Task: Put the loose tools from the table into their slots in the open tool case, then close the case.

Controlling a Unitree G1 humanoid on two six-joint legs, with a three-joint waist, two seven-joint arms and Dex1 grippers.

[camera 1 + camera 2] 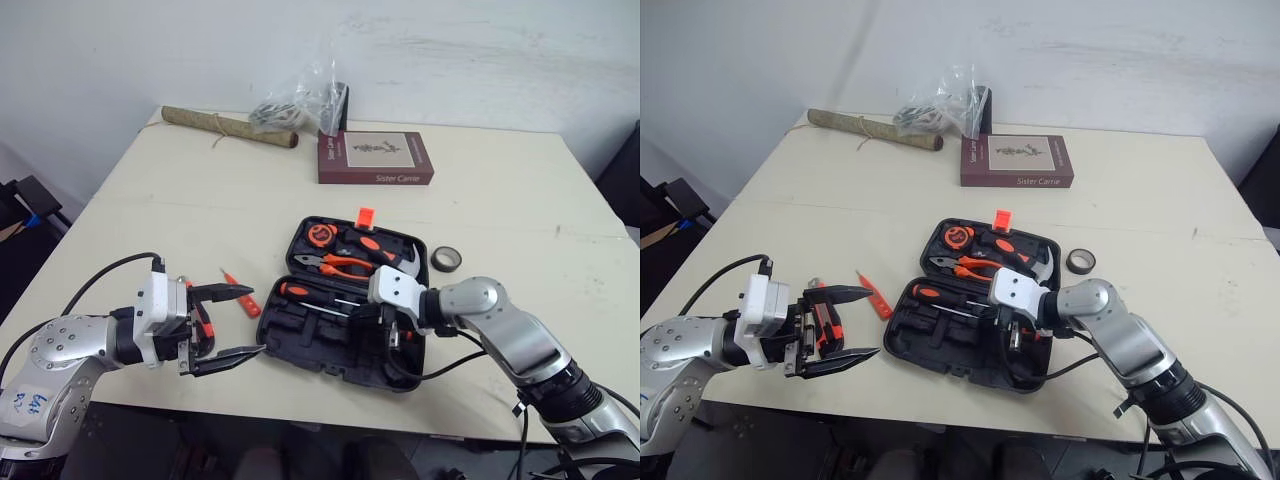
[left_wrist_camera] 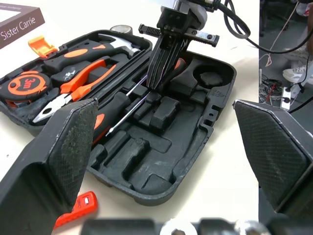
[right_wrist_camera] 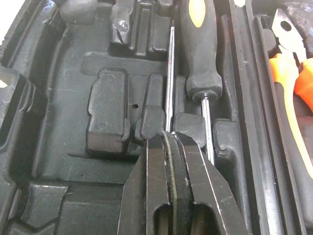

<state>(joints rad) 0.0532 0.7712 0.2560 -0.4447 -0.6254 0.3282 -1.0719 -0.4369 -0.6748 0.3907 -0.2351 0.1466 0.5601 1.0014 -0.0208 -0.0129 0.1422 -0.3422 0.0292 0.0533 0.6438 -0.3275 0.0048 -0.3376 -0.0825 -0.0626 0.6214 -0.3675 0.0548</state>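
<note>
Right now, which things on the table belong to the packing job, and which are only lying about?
Job: tool case, thin screwdriver, small orange tool, probably the tape roll.
Lying about: book, brown roll, plastic bag.

Soft, even light from above makes the pale counter (image 1: pixel 500 200) bright, with no harsh glare. Shadows are faint and short — a thin dark rim under the tool case (image 1: pixel 320 360) and the book (image 1: pixel 375 158). In the right wrist view a screwdriver shaft (image 3: pixel 169 73) glints — the case's recesses sink into deep shade. In the left wrist view the small orange tool (image 2: pixel 76 214) is partly hidden by a finger.
</note>
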